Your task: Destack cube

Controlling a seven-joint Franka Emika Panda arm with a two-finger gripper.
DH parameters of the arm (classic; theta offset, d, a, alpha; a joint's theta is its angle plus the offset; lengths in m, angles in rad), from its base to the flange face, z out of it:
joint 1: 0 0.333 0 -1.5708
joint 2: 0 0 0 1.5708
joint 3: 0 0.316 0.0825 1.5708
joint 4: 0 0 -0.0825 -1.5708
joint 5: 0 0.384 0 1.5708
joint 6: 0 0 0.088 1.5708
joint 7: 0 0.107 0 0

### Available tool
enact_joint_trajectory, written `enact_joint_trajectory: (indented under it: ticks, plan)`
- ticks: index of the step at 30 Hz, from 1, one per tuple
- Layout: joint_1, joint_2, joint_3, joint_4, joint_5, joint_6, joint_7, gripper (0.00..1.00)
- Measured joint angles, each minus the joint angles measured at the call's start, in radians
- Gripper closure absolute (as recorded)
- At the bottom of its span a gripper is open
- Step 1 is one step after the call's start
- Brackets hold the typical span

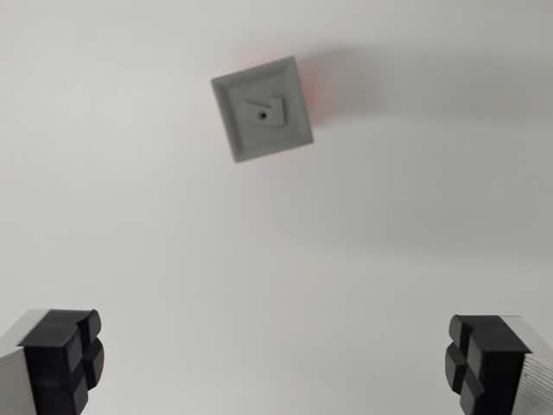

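While the grey cube (262, 108) is sitting rotated on the white table (276, 259), a reddish fringe suggesting another beneath, it is lying well ahead of the gripper (276, 363), slightly toward the wrist view's left. Jaws are standing wide apart, empty; clear surface is surrounding everything.

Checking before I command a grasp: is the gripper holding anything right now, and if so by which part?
Nothing is held. The gripper is open and empty, and the grey cube sits apart from it on the white table.

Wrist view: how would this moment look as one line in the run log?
hand: open, empty | grey cube: on white table, tilted, ahead of hand | red tint beneath cube: unclear | contact: none
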Motion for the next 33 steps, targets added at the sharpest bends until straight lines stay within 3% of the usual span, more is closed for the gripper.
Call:
enact_joint_trajectory:
  ticks: [11, 26, 33]
  plan:
    - [0.001, 0.055, 0.004, -0.007, 0.0, 0.067, -0.061, 0.0]
    - [0.0, 0.176, 0.015, -0.007, 0.0, 0.196, -0.186, 0.0]
    - [0.0, 0.224, 0.017, -0.006, 0.0, 0.246, -0.21, 0.0]
